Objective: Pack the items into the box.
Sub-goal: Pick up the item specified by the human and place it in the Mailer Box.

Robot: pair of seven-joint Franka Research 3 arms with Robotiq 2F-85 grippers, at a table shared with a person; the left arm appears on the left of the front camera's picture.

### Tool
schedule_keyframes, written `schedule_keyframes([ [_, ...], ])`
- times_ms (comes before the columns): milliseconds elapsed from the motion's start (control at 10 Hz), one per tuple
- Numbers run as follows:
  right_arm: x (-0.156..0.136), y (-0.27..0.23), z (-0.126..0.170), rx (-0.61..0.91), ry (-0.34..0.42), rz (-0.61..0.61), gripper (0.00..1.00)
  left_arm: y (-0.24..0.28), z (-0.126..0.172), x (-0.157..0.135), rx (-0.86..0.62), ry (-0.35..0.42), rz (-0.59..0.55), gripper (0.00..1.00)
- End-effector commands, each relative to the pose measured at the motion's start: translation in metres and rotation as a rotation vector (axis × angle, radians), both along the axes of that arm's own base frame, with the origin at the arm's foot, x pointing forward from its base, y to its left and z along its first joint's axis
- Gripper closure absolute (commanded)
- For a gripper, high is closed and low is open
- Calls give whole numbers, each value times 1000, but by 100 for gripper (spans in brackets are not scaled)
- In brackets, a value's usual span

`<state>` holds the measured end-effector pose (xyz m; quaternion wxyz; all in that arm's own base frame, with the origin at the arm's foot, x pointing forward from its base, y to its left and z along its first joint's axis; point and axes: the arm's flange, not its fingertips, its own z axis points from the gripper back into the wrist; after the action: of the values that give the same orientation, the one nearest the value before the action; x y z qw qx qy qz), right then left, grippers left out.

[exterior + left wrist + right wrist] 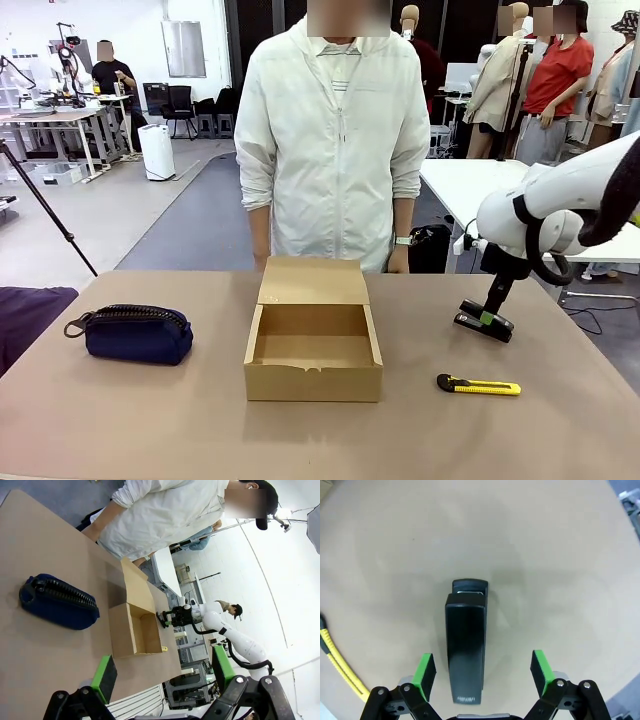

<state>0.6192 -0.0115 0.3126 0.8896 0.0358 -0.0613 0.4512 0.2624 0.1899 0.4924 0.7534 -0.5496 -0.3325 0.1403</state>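
Pouch (138,334) of navy-blue fabric is seen lying on the left part of the surface (120,420), zipper upward, well apart from the box (313,340). The left gripper (162,672) is held released, with its fingers spread wide above the surface. In its wrist view the pouch lies farther ahead and to one side, not between the fingers. The box is placed in the middle, and its flap lid is folded back toward the person (333,150) at the far side. To the right of the box, a yellow-and-black utility knife (478,385) is laid flat. Just behind it the right gripper (484,322) is lowered close to the surface and is released. The black stapler (465,645) lies on the surface between its green pads (425,675), and neither pad is touching it.
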Motion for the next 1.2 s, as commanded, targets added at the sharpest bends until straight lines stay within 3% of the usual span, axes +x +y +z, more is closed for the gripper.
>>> schedule_keyframes([
  [0,8,1,0,3,20,14,0,1,0,2,-7,-30,-2,0],
  [200,7,4,-11,-12,41,14,0,1,0,2,-7,-30,-2,0],
  [400,6,4,-11,-23,-7,30,0,1,0,2,-7,-30,-2,0],
  [500,6,5,-12,-13,13,11,60,1,0,2,-7,-30,-2,0],
  [600,6,7,-12,-19,16,7,100,1,0,2,-7,-30,-2,0],
  [1100,5,6,-9,-22,19,-7,100,1,0,2,-7,-30,-2,0],
])
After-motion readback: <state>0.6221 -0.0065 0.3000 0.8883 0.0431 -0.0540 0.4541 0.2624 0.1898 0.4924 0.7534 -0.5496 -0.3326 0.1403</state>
